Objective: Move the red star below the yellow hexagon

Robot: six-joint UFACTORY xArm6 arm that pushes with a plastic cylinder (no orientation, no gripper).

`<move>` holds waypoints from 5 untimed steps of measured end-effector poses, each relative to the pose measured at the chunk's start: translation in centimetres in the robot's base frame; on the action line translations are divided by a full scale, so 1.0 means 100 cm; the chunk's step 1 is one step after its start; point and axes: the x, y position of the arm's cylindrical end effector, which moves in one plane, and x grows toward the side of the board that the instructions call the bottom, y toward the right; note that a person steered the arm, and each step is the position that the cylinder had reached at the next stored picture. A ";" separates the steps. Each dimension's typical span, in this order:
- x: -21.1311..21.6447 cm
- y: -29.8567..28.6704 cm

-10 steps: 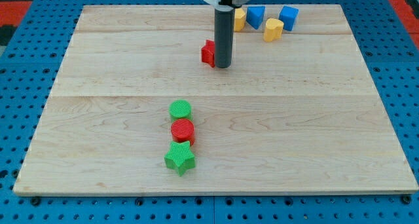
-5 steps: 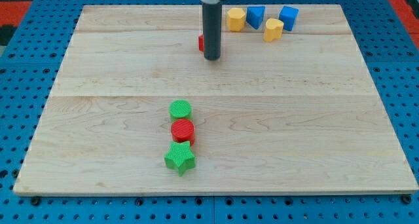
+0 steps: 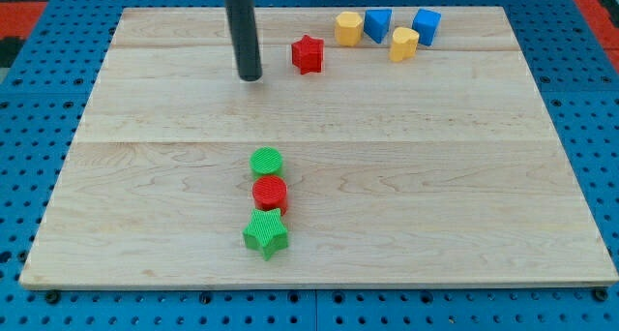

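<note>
Our end effector is a plain rod holding nothing. My tip (image 3: 250,78) rests on the table (image 3: 464,195), apart from the red star (image 3: 308,54), which lies toward the view's right and slightly up, just left and below the yellow hexagon (image 3: 349,28).

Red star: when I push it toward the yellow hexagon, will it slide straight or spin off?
The red star sits flat and low, so it probably slides rather than tips. Its points mean an off-centre push from my tip, now apart on its left, would likely spin it. It looks small and rigid, probably light, so it may skid past the yellow hexagon.
</note>
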 end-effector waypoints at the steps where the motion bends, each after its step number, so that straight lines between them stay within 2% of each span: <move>1: 0.000 0.085; 2: 0.020 0.070; 3: -0.004 0.021; 4: -0.044 0.021; 5: -0.052 0.037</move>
